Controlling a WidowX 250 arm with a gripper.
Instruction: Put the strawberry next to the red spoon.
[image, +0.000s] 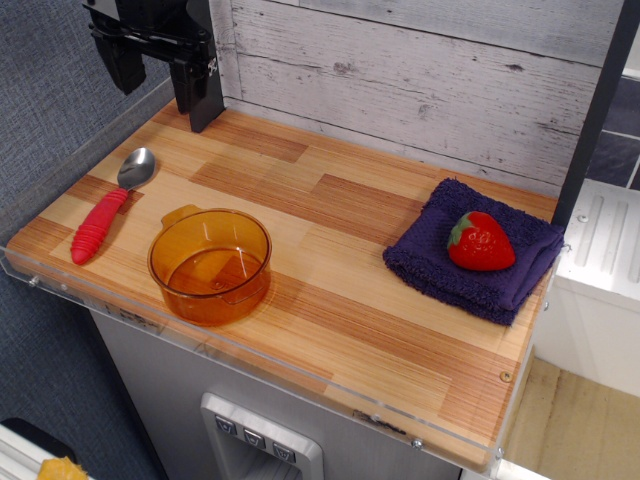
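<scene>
Near edge of wooden counter (330, 330) bare, clear guard strip along it; amber bowl (210, 265) sits closest, left of centre, empty.

Strawberry (481, 242) — far right, lying on its side on a folded dark-blue cloth (470, 255), green cap pointing left. Glossy moulded skin, dimpled; likely a light hollow toy, stiff rather than squashy, and slick (a judgement from the sheen). Tapered body would tend to squirt out of a pinch near the tip, so best taken across the widest part, just behind the cap. Soft cloth beneath gives fingers room to sink in around it.

Red spoon (108, 208) — left side, well apart from the strawberry, handle toward near-left, metal bowl toward far. Free wood just beside it for the set-down.

Gripper (160, 72) — far-left corner, raised, fingers spread, holding nothing
</scene>
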